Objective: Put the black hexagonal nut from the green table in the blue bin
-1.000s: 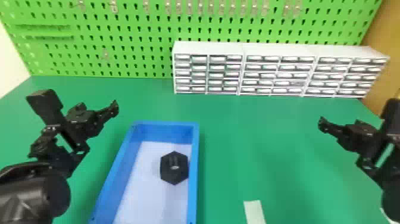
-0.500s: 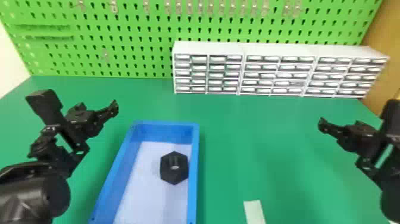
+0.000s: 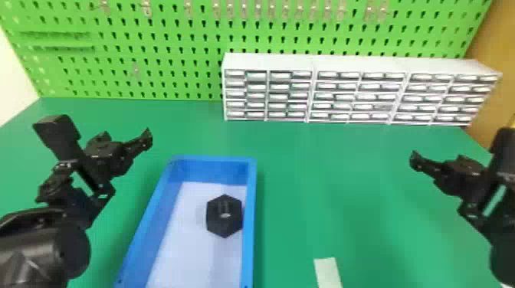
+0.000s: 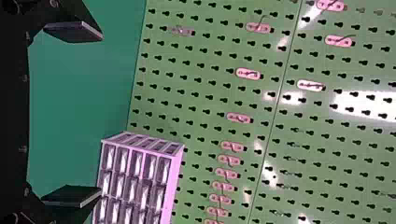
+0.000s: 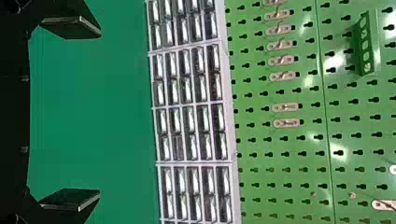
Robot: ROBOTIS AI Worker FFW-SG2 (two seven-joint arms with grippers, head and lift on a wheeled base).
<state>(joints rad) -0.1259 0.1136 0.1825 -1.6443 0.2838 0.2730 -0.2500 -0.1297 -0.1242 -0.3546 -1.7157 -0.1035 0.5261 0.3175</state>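
Note:
The black hexagonal nut (image 3: pixel 224 216) lies flat on the pale floor of the blue bin (image 3: pixel 250 229), close to its right wall. My left gripper (image 3: pixel 147 139) is held over the green table, to the left of the bin. Off to the bin's right, near the view's right edge, is my right gripper (image 3: pixel 415 161). In the left wrist view, the left gripper (image 4: pixel 100 114) has its two fingers wide apart with nothing between them. The right gripper (image 5: pixel 100 114) stands open and unloaded in the right wrist view.
A white drawer cabinet (image 3: pixel 268 63) runs along the back of the green table (image 3: pixel 325 161), before a green pegboard (image 3: pixel 153 76) with hooks. A pale strip (image 3: pixel 327 272) lies near the front, right of the bin.

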